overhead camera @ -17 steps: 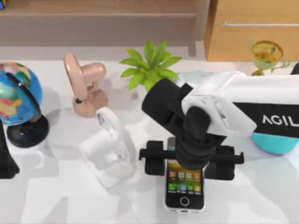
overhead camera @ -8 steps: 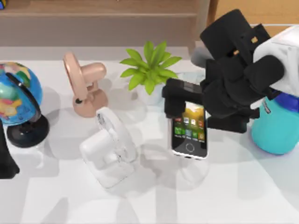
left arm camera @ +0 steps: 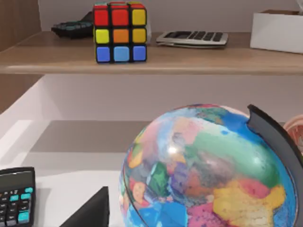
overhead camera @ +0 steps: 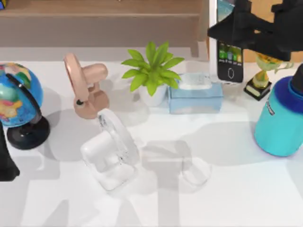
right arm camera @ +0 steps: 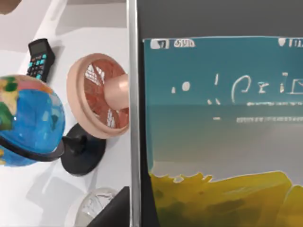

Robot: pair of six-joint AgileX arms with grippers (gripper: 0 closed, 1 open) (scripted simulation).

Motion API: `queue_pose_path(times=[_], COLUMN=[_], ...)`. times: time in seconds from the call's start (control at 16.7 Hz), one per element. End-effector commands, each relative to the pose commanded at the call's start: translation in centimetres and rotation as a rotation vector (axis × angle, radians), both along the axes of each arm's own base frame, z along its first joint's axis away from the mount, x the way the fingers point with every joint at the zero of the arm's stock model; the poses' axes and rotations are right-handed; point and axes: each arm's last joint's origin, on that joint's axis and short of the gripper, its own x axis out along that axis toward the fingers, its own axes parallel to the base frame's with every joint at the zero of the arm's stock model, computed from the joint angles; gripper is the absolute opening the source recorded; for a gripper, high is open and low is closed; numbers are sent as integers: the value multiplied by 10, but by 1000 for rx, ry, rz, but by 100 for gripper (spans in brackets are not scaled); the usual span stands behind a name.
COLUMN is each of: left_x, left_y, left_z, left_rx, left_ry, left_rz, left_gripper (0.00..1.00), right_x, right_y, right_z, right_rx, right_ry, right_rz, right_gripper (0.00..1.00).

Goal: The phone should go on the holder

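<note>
My right gripper [overhead camera: 236, 30] is shut on the phone [overhead camera: 230, 61] and holds it high at the back right, above the tissue box. The phone hangs upright, with its home button at the lower end and its icons facing the top camera. Its screen [right arm camera: 213, 132] is very close in the right wrist view. There is a white, partly see-through fan on the table left of centre, well apart from the phone; its edge [right arm camera: 92, 208] also appears in the right wrist view. My left arm [overhead camera: 4, 161] is parked at the left edge.
A pink fan [overhead camera: 85, 90] and a globe [overhead camera: 19, 104] stand left of the white fan. A potted plant [overhead camera: 151, 71], a blue tissue box [overhead camera: 195, 94], a goblet [overhead camera: 265, 71] and a teal bottle [overhead camera: 279, 118] line the back and right. A calculator [right arm camera: 38, 59] lies beyond the globe.
My right gripper has lifted the phone off the table front and carried it up and back to the right. The tissue box is now uncovered. The left arm has not moved.
</note>
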Motion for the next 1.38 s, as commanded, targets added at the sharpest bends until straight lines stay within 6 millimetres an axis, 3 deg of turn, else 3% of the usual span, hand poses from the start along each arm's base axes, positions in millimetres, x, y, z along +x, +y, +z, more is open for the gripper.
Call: queue_pose_path(times=[0.24,0.48,0.96,1.38], left_x=[0,0,0,0], left_y=[0,0,0,0], left_z=[0,0,0,0], left_rx=[0,0,0,0], left_ry=[0,0,0,0], left_rz=[0,0,0,0], left_gripper=[100,100,100,100], right_x=[2,-4,-44,-93], right_y=[-61,-125,-243,-302], right_z=[20,20,-30,-81], right_rx=[-3,-90,-317,-417], right_ry=[-254,-450,-578,-553], right_rz=[21,-2,-126,-225], right_gripper=[0,0,0,0])
